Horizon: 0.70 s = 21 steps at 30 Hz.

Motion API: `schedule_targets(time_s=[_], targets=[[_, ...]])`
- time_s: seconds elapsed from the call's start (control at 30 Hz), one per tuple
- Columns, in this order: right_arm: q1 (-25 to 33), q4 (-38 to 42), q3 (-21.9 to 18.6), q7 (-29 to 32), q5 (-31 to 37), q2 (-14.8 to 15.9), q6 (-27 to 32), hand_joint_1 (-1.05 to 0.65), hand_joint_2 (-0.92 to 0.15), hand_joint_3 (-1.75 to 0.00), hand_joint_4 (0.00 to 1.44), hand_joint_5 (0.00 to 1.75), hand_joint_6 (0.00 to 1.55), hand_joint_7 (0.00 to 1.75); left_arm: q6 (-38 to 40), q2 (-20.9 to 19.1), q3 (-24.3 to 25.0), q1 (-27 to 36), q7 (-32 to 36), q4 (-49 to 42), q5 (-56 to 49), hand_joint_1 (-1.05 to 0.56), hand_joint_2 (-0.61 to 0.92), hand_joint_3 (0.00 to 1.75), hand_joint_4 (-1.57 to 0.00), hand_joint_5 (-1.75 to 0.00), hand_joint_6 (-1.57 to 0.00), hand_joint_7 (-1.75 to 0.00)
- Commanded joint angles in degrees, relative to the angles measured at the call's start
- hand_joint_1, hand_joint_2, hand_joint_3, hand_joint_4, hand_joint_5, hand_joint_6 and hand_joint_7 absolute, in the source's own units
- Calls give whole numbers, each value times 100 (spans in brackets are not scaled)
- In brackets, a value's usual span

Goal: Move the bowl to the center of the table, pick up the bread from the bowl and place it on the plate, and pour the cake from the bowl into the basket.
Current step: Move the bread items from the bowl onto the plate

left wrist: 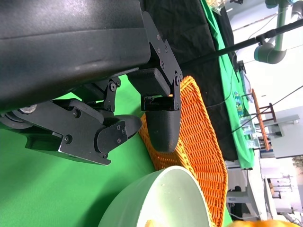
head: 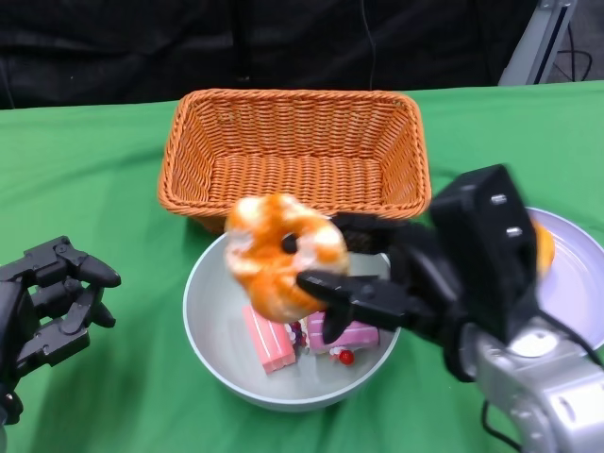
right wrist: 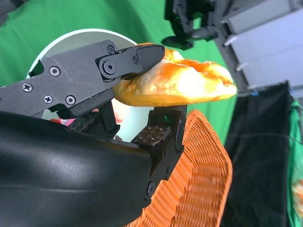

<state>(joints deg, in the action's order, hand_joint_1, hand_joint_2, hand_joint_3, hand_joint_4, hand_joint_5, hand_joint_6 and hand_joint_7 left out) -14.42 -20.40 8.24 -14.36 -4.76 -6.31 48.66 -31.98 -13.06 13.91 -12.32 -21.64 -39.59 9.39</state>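
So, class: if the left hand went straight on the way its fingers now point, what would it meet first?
Probably the bowl: the left hand points across the cloth toward its rim, though depth is uncertain.

Table cover: green cloth (head: 94,179), smooth, fills most of the head view.
Backdrop: black curtain (head: 283,42) hangs right behind the table's far edge.
Top right corner: grey metal stand (head: 543,38) with a cable beside it.
Beyond the table, left wrist view: wooden chair (left wrist: 265,116), grey pipe or arm (left wrist: 274,47), bright pale room, small clutter too blurred to tell.
Light: even, bright, soft shadows.
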Motion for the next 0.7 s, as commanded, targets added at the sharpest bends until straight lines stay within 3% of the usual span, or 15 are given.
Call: schedule_targets(time_s=[0.03,0.23,0.37,0.47,0.57,0.7], targets=[[90,-429,-354,104,-241,137,399,-26,-92,-27,78,154,73,127,-28,-125,27,21,6,13,39,1,74,77,-73,-149,-79,-115],[255,-657,-691,51,-613,374,418,-24,-92,-27,73,160,66,133,-23,-135,22,23,34,17,25,0,75,74,-74,-150,-80,-115],[469,-841,-1272,102,-931,529,430,-22,-92,-31,73,160,65,133,-42,-167,41,24,-24,10,67,1,75,74,-73,-149,-79,-115],[504,-871,-1365,138,-1040,593,433,-22,-92,-33,73,160,66,133,-52,-181,36,21,-31,3,68,1,75,73,-72,-150,-79,-115],[662,-946,-1829,187,-1185,756,444,-19,-92,-42,73,163,66,131,-36,-192,68,-8,-60,-56,130,3,75,73,-73,-150,-79,-115],[889,-891,-2098,101,-1259,1089,265,-17,-92,-46,67,172,59,137,-10,-211,69,-9,-59,-59,133,3,75,75,-73,-150,-79,-116]])
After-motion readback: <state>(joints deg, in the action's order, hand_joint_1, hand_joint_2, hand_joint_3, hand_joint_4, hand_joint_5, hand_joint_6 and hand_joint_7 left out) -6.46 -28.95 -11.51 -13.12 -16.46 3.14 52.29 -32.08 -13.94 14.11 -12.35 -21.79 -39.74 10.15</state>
